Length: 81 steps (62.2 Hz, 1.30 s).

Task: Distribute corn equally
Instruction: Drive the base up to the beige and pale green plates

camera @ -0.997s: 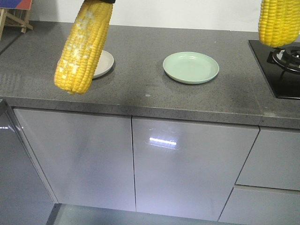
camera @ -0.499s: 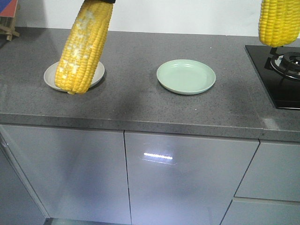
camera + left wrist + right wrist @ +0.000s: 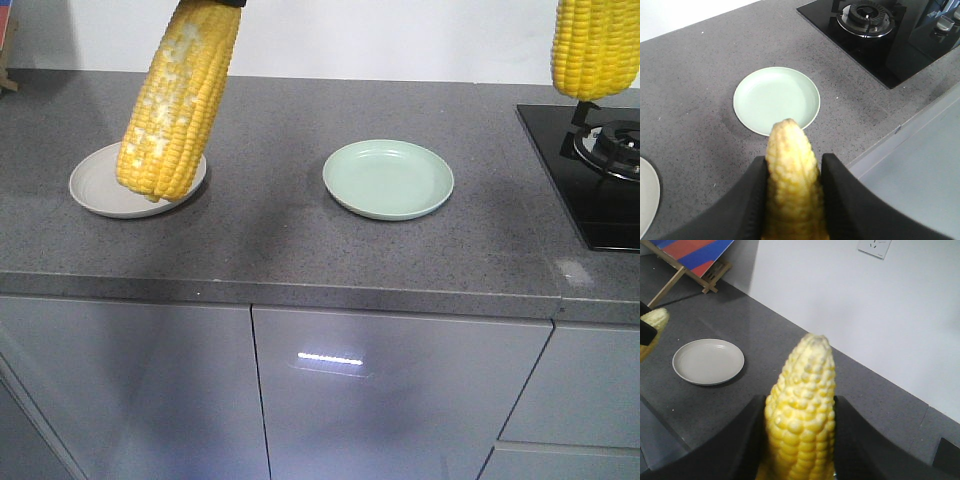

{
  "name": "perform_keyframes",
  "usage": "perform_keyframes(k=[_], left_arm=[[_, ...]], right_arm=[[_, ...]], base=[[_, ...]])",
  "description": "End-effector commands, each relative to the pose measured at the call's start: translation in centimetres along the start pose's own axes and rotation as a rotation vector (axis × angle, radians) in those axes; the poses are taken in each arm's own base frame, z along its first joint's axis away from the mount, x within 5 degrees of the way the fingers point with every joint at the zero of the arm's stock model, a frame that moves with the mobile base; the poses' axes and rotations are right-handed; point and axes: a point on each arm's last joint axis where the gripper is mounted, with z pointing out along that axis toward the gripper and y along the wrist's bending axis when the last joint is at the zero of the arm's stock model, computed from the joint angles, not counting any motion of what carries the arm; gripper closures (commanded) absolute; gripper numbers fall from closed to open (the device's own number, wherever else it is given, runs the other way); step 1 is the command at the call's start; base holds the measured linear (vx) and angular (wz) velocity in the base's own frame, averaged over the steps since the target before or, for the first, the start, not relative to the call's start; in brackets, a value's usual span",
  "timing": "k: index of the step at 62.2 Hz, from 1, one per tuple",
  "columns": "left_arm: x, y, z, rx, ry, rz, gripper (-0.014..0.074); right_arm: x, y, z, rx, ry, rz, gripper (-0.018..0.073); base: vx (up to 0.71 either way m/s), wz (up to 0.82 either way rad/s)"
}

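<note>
Grey plate (image 3: 92, 188) shifted nearer, bare, green plate (image 3: 388, 180) bare, corn (image 3: 178, 100) aloft

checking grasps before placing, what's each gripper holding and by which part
Left gripper clamps the left cob by its sides, pointed tip sticking out free; right gripper holds the right cob the same way.

two bright yellow corn cobs, both held up in the air, left cob (image 3: 178, 100) hangs a bit tilted, whitish patches on its kernels, pinched in the left gripper (image 3: 792, 167), right cob (image 3: 596, 45) hangs straight, clamped in the right gripper (image 3: 800, 410), tapered tips pointing away
</note>
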Motion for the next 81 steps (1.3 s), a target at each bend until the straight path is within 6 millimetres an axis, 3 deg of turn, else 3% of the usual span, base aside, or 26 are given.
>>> perform_keyframes(k=[1,81], left_arm=[[-0.76,-0.97,-2.83,0.018,-0.097,0.007,0.0603],[-0.76,-0.97,-2.83,0.018,-0.097,0.007,0.0603]], right_arm=[[-1.23,0.28,-1.45,0.028,-0.104,-0.009,0.056],[-1.23,0.28,-1.45,0.028,-0.104,-0.009,0.056]], base=[[0.07,-0.04],[0.08,-0.05]])
